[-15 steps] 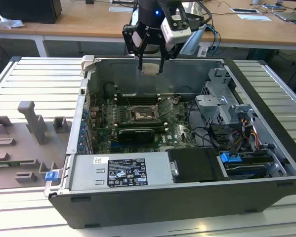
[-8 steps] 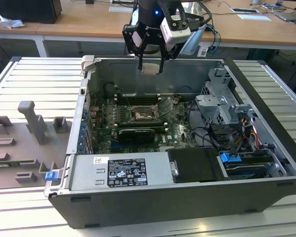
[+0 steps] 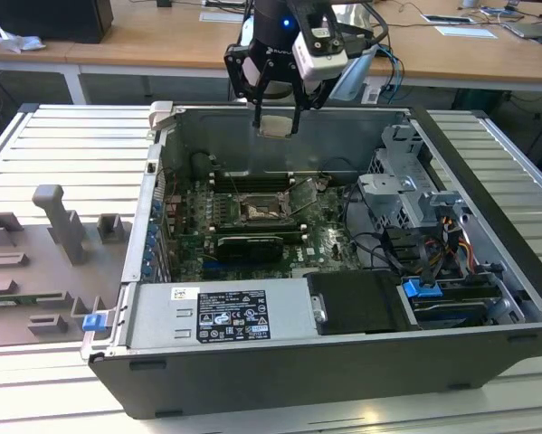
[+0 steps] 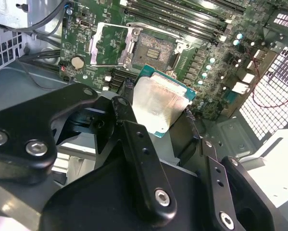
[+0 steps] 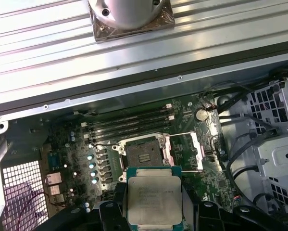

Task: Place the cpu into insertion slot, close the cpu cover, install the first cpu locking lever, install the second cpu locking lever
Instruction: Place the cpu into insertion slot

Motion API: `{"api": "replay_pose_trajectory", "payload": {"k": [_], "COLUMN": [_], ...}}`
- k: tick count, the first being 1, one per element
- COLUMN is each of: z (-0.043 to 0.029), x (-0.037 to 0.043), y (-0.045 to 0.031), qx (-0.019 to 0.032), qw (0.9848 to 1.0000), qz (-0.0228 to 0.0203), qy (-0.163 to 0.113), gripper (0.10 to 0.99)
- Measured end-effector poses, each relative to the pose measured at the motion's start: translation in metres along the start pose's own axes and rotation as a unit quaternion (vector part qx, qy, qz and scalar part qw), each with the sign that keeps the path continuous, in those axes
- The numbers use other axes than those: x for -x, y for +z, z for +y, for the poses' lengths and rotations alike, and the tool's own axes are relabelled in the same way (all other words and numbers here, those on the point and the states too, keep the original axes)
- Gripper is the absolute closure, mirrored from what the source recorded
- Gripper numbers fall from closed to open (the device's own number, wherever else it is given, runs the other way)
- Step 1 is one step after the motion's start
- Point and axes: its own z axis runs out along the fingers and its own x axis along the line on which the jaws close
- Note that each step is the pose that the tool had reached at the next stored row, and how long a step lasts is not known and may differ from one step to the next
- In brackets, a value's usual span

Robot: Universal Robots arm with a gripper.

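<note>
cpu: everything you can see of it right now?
The cpu is a flat square chip: pale silvery-grey metal top, thin green board edge around it. It is clamped by its sides in the gripper, top facing the wrist cameras, hanging in the air above the open case, clear of the insertion slot, not yet seated.

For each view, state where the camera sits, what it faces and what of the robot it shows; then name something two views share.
Exterior view: off the arm, above the open computer case, looking down into it; shows the gripper holding the cpu.
First wrist view: on the arm, facing the motherboard; black parts of the gripper show.
Second wrist view: on the arm, looking across the gripper's black links toward the motherboard.
Shared: both wrist views show the held cpu and the empty insertion slot.
</note>
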Motion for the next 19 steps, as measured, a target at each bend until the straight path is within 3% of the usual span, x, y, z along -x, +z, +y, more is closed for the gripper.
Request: {"api": "replay_pose_trajectory", "payload": {"k": [19], "z": [0.0000], "x": [0.0000], "y": [0.0001], "qx": [0.0005], "qw": [0.9997], "qz": [-0.0022], "qy": [0.024], "gripper": [0.545]}}
